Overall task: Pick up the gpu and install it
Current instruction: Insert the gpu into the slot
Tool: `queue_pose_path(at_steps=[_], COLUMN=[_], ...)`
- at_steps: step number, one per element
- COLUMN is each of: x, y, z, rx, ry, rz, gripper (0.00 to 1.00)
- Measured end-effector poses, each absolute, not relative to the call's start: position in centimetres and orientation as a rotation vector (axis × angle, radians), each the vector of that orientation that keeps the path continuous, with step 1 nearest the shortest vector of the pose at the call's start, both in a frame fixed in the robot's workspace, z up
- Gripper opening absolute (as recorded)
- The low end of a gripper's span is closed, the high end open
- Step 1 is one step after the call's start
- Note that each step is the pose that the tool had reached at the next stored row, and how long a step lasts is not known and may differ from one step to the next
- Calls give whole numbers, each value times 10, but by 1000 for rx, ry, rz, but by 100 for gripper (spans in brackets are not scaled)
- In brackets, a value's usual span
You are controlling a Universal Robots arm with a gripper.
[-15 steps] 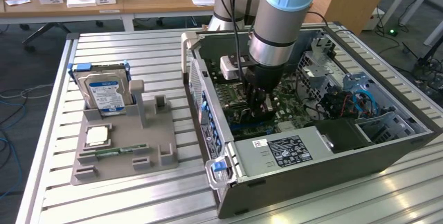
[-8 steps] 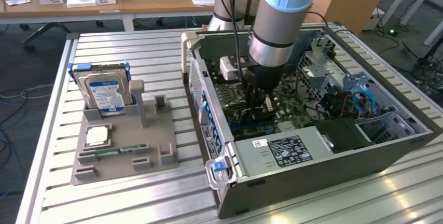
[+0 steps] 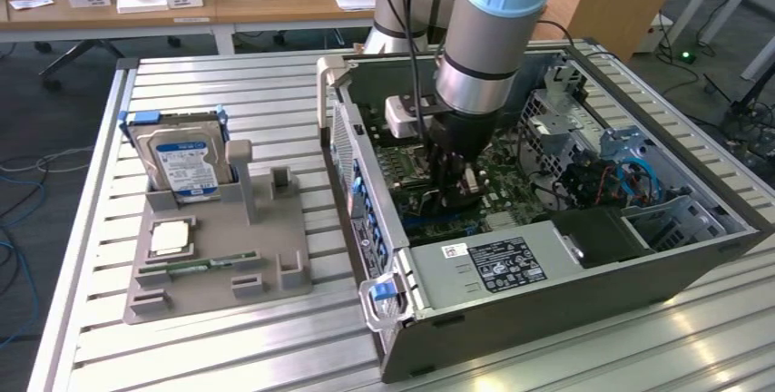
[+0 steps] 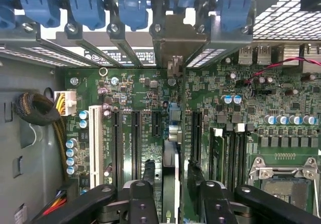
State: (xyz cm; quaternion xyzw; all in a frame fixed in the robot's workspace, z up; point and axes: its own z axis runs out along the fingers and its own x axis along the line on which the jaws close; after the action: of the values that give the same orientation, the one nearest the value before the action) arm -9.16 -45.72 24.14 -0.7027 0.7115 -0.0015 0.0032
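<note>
Claw [image 3: 460, 194] down inside the open PC case [image 3: 678, 256], right over the motherboard [image 4: 135, 91]. Part open in the wrist view, fingers [image 4: 149, 173] standing off either side of the gpu [image 4: 170, 158], so gripping nothing as far as can be told.

Gpu straight between the fingers, seen edge-on as a thin dark strip, standing upright in one of the long black slots. Pale metal bracket [image 4: 173, 38] out ahead of the claw at the case's rear wall, under the row of blue clips [image 4: 133, 5]. Looks seated or near enough, though can't judge full depth from here.

Handling-wise: probably light, stiff and flat, but fragile. Board with a cooler and shroud over one face, contacts along the lower edge. Best pinched across the two flat faces near the top edge, roughly mid-length, kept dead upright so nothing twists in the slot. Wouldn't squeeze hard or push at an angle. Not slippery, at a guess.

Writing: not much luck. Blue-and-white label on the hard drive [image 3: 181, 161], well off to the side of the claw in the grey holder [image 3: 218, 306] on the counter [image 3: 242, 83], too small to read. Same for the sticker on the power supply [image 3: 499, 260] just beside the claw, and for the white print along the board's slots. No brand legible anywhere.
</note>
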Motion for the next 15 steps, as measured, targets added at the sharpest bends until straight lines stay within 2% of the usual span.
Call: queue_pose_path(at_steps=[15], x=[-92], y=[-457], z=[247], rx=[-2203], ry=[2231], rz=[-5], gripper=[40])
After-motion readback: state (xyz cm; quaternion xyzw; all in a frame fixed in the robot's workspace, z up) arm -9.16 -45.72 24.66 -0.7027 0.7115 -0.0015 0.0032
